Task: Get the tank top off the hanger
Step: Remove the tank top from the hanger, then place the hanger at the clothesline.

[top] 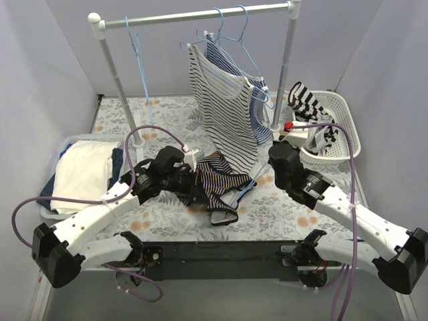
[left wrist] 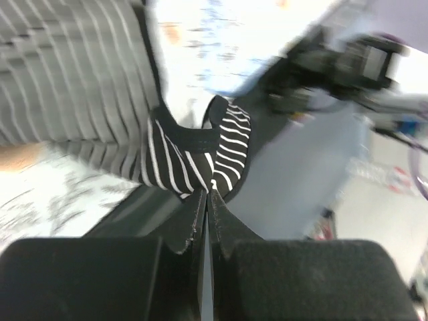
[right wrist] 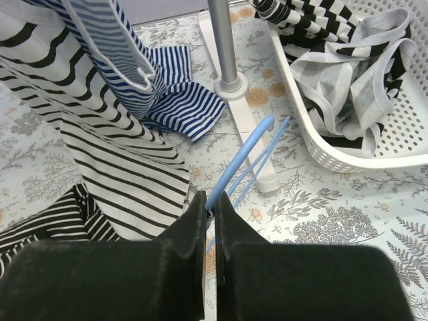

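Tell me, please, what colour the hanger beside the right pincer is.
The plastic hanger is light blue; right wrist view clearest.

Rack (top: pixel 194 15) stands at the back of the table (top: pixel 167 214). Hung garments (top: pixel 224 100) are on its rail right of centre, with their lower ends reaching the table. Bin (top: pixel 67 139) sits far left with folded clothes (top: pixel 80 174) in it. Basket (top: pixel 351 137) sits far right, behind my right arm, with clothes (right wrist: pixel 348 87) in it. Tank top (top: pixel 217 180) is held up above the table in front of the rack, between my arms. My left gripper (left wrist: pixel 207 194) pinches it at its left side. Hanger (right wrist: pixel 241 160) runs up to the right from the tank top, its upper end between the fingers of my right gripper (right wrist: pixel 210 200).
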